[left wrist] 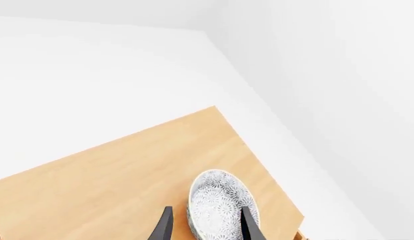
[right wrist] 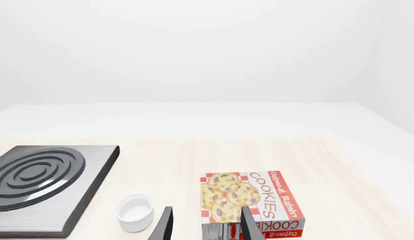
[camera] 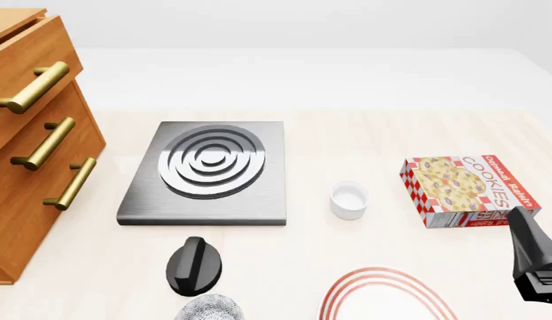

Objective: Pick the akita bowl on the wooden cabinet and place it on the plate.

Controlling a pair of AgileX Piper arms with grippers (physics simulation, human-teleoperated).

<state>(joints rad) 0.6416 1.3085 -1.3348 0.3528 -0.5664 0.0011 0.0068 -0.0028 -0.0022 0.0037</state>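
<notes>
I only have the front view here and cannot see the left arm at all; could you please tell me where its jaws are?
Observer: The left wrist view shows the left gripper over the top of the wooden cabinet, jaws open.
Operator: Thank you. Is the akita bowl up there?
Observer: Yes, the akita bowl sits near one edge of that top. One finger shows across its inside, the other beside its rim.
Operator: And are the right jaws open?
Observer: Yes, the right gripper is open and empty, pointing towards the cookie box.
</notes>
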